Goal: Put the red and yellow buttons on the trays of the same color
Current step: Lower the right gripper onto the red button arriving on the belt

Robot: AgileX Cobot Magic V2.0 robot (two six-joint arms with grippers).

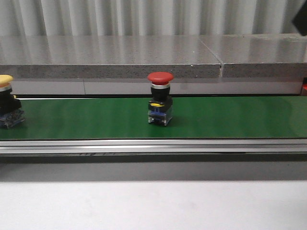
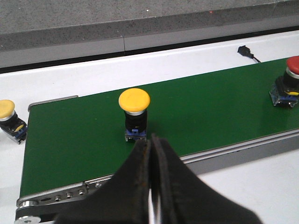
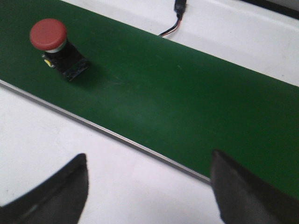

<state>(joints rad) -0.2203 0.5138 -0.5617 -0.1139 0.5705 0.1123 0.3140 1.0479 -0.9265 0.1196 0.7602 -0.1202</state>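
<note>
Though no tray shows in any of the views, both buttons stand upright on the green belt [image 1: 230, 117]: the red button [image 1: 160, 98] near the middle of it, the yellow button [image 1: 5, 101] far off at the left edge of the front view. A second yellow-capped button [image 2: 9, 117] sits on the white bench [image 2: 280, 177] just beyond the belt's left end. The left claw [image 2: 152, 154] hangs just on the near side of the yellow button, its fingers pressed together and holding nothing. The right claw [image 3: 149, 186] hovers over the near strip of bench, spread wide and empty, with the red one well to its left. These look like hard industrial push-buttons: a smooth domed cap on a narrow black neck over a blocky contact housing. I would judge them stiff, light enough to lift easily, and top-heavy enough to tip if nudged at the cap. The dome looks slippery and rounded, a poor place to pinch. The squarish black body under the cap, or the housing below it, offers flat sides for a firmer hold. The left claw would have to open first.
</note>
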